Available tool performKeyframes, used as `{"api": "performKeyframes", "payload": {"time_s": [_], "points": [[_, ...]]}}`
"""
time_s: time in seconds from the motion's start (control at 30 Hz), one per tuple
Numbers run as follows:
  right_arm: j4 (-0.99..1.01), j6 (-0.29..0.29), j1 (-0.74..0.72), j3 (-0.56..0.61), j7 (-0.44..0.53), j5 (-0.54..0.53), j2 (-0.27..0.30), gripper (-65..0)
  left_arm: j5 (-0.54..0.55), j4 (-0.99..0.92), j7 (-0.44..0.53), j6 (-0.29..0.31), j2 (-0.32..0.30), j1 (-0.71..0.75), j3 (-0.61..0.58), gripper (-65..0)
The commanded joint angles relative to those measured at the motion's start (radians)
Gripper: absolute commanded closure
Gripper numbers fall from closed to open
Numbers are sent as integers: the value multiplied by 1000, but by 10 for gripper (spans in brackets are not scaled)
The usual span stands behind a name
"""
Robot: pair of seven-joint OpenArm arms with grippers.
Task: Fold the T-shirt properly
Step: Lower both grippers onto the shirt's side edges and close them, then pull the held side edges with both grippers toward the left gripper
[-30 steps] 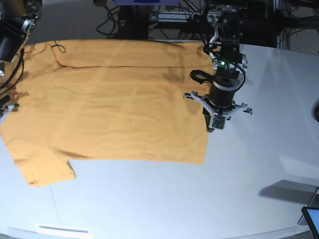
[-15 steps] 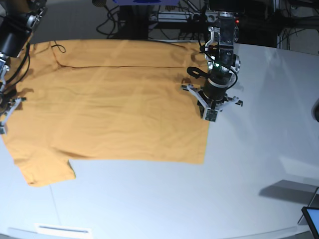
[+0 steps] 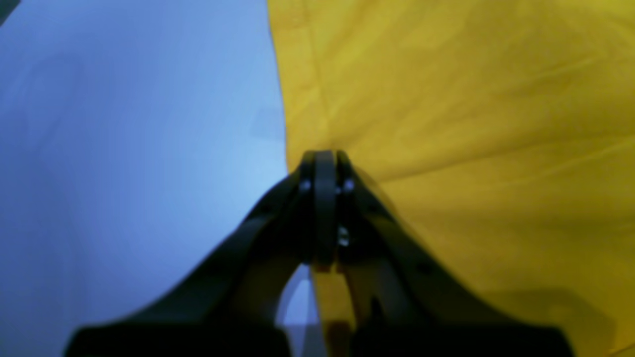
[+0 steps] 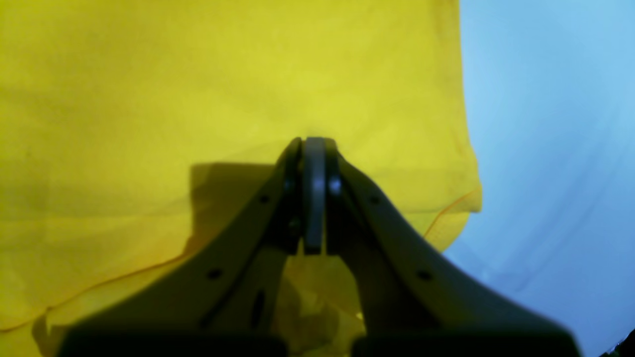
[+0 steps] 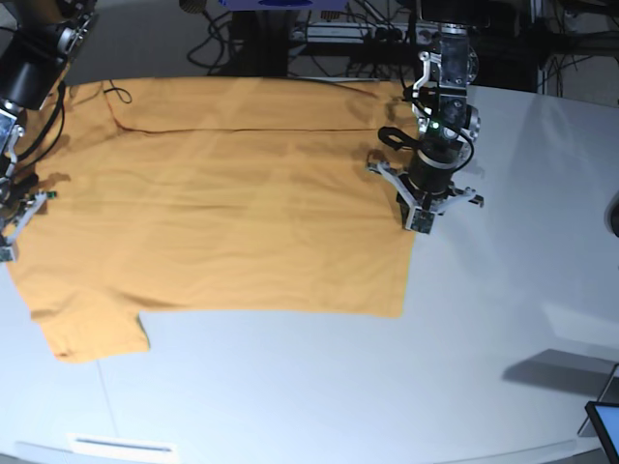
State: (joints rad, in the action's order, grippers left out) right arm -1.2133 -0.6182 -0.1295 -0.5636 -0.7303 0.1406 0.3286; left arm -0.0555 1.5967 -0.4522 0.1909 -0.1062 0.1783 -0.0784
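The orange-yellow T-shirt [image 5: 222,193] lies spread flat on the white table [image 5: 484,367], with one sleeve at the front left. My left gripper [image 5: 422,224] sits at the shirt's right edge. In the left wrist view the left gripper [image 3: 325,154] is shut on the hem of the T-shirt [image 3: 471,124], and creases fan out from its tips. My right gripper [image 5: 8,249] is at the shirt's left edge. In the right wrist view the right gripper [image 4: 313,141] is shut on the T-shirt [image 4: 198,74], with the cloth bunched under its fingers.
Cables and dark equipment [image 5: 329,29] line the table's back edge. A black cord [image 5: 114,94] lies on the shirt's back left corner. A screen corner [image 5: 604,425] shows at the front right, and a white strip [image 5: 121,447] at the front left.
My left gripper has moved back and to the right, taking the shirt's right edge with it. The left edge has shifted with my right gripper, and the cloth lies flatter and tauter.
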Motion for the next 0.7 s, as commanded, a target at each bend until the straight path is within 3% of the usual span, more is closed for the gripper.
{"api": "performKeyframes", "payload": {"time_s": [0.0, 0.2, 0.4, 0.67], "points": [[5, -15, 1, 0, -24, 1, 2, 0, -11, 11, -7, -11, -7, -3, 4, 0], [-4, -76, 23, 0, -33, 1, -24, 0, -11, 15, -7, -11, -7, -4, 4, 0], [-15, -76, 46, 6, -38, 1, -53, 0, -11, 15, -9, -11, -13, -10, 7, 0], [-127, -75, 81, 98, -71, 1, -89, 0, -13, 15, -7, -8, -36, -12, 114, 0]]}}
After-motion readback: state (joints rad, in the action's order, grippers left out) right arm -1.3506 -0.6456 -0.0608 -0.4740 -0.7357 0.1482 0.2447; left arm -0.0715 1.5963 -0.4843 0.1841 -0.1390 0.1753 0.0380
